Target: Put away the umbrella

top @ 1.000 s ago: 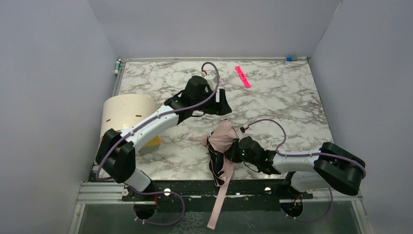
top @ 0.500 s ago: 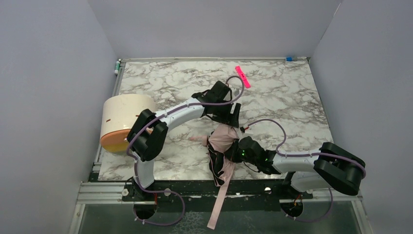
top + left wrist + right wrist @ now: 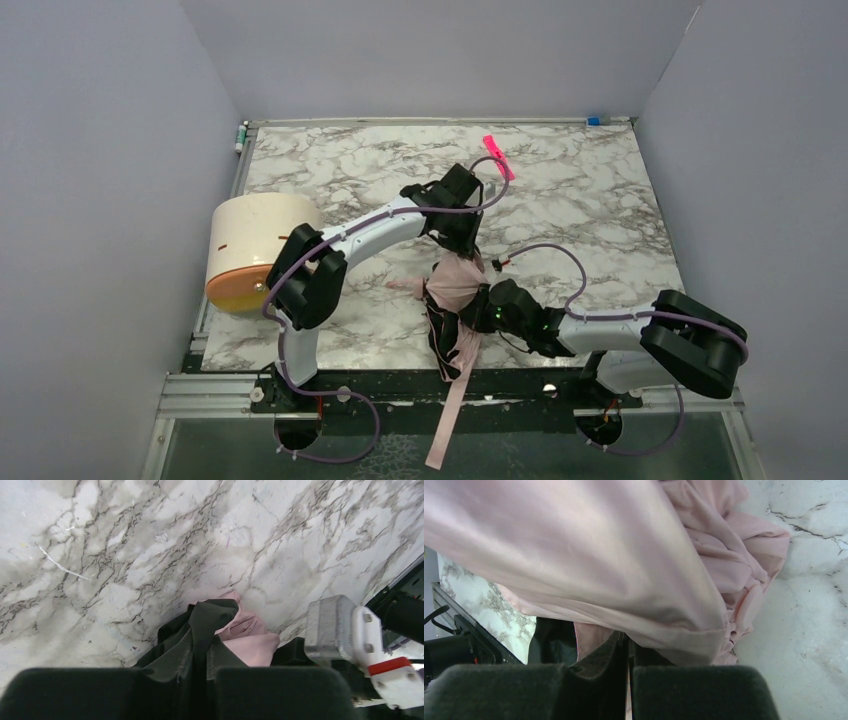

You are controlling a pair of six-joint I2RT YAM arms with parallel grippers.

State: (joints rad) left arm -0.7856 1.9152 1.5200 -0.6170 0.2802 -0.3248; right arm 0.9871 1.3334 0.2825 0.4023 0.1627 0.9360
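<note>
The pale pink fabric folding umbrella with black lining (image 3: 458, 285) lies crumpled on the marble-patterned table (image 3: 600, 220), a little toward 6 o'clock from the centre in the top view. Its long pink strap (image 3: 448, 420) hangs over the near edge.

The left gripper (image 3: 462, 240) is at the 12 o'clock end of the bundle. In its wrist view the jaws are almost together and pinch a fold of the black lining (image 3: 200, 630). The right gripper (image 3: 483, 305) is at the 3 o'clock side, and its jaws are pressed together on a dark fold under the pink cloth (image 3: 589, 580).

The large cream cylinder with an orange end (image 3: 255, 235) lies at 9 o'clock, well apart from the umbrella. The bright pink flat strip (image 3: 497, 157) is near 12 o'clock.

I think the main risk is that both grips hold only thin cloth, not the shaft. If the arms pull apart, the fabric can slip out or stretch, and the bundle can open more instead of gathering. The hanging strap can also catch on the table edge when the umbrella is lifted. The two grippers are close together, so a careless move could bring them into contact.
</note>
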